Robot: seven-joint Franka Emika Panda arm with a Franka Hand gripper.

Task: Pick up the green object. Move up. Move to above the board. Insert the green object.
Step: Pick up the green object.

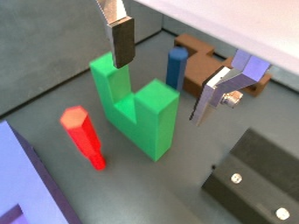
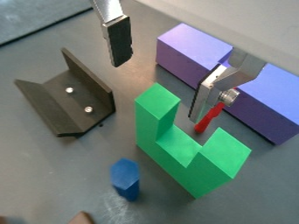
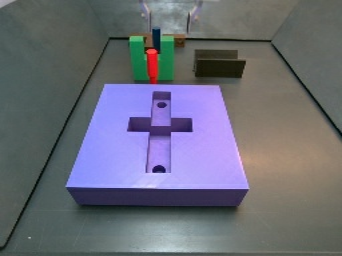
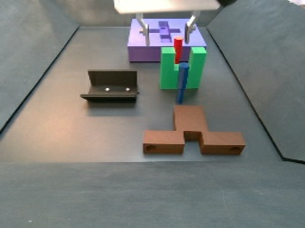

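The green object [image 1: 135, 103] stands on the floor with its two arms up; it also shows in the other wrist view [image 2: 176, 133] and in both side views [image 3: 138, 55] [image 4: 191, 67]. The gripper [image 1: 167, 70] [image 2: 167, 66] is open and empty, hanging above the green object without touching it. In the side views the gripper [image 3: 171, 22] [image 4: 166, 28] sits high, above the green object. The board [image 3: 163, 135] [image 4: 145, 43] is the purple slab with a cross-shaped recess; its corner shows in both wrist views [image 1: 24, 184] [image 2: 222, 66].
A thin red cylinder [image 1: 84, 136] [image 3: 154, 63] and a blue cylinder [image 1: 176, 66] [image 4: 183, 86] stand right beside the green object. The fixture [image 4: 110, 86] [image 3: 218, 64] [image 2: 65, 96] stands nearby. A brown block [image 4: 188, 135] [image 1: 205, 57] lies further off.
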